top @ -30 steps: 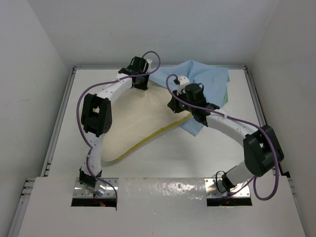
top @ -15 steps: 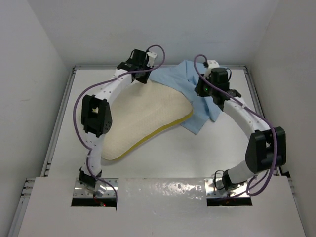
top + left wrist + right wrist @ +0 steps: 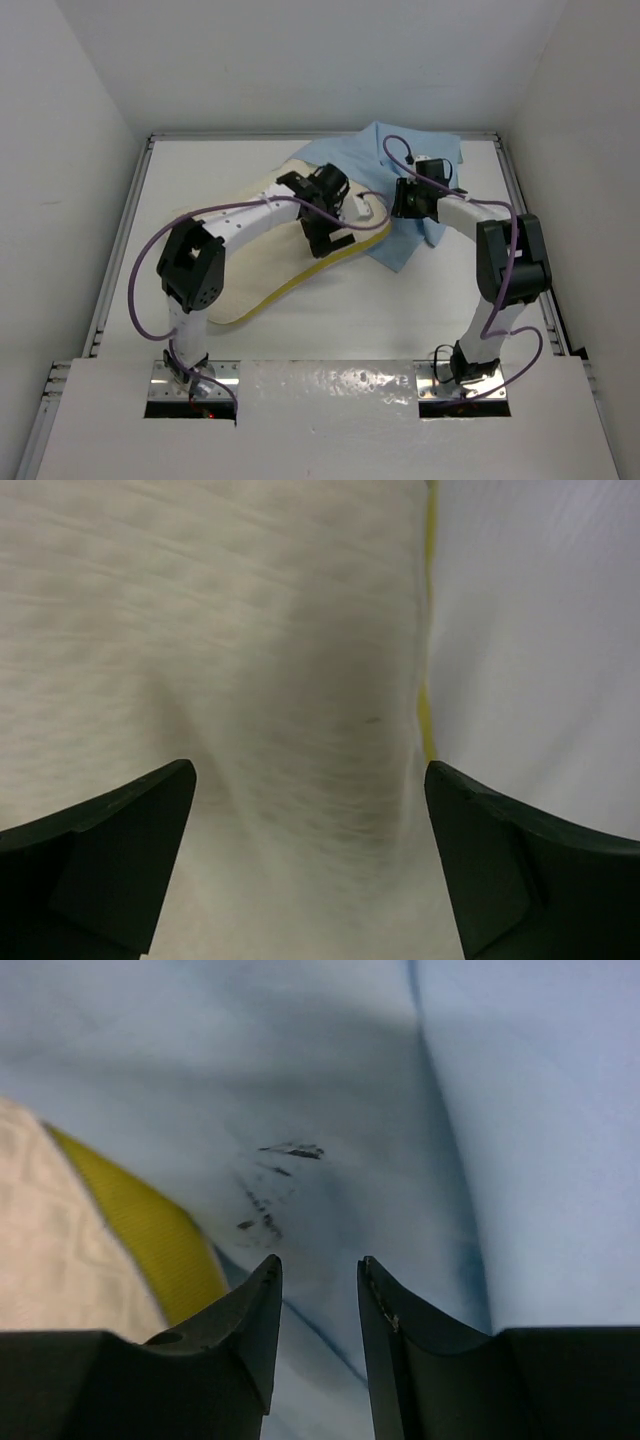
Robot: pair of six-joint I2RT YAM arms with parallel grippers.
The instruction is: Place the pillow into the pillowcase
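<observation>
A plump cream-white rectangular pillow (image 3: 255,268) lies diagonally across the middle of the white table (image 3: 400,320) in the overhead view, running from the lower left toward the centre right, with its yellow edge band (image 3: 300,280) along the lower side. It is outside the thin light-blue fabric pillowcase (image 3: 385,148), which is spread in rumpled folds at the upper centre and right of the frame. The pillow's right corner rests on the cloth, and a blue flap shows just below that corner. The left gripper (image 3: 328,235) hangs over the right half of the pillow. Its wrist camera shows the two black fingers (image 3: 120,830) spread wide at the bottom corners of the frame, with the stitched cream surface filling the space between them and nothing held. The yellow band runs down the right side of that view, with bare table beyond it. The right gripper (image 3: 400,203) sits at the pillow's right corner, above the blue cloth. In its wrist view the jaws stand only a narrow gap apart and blue fabric shows through that gap. The yellow band and a patch of cream pillow fill the lower left, and a few small dark marks (image 3: 275,1200) sit on the cloth just above the fingertips. Purple cables (image 3: 150,260) loop along both arms.
</observation>
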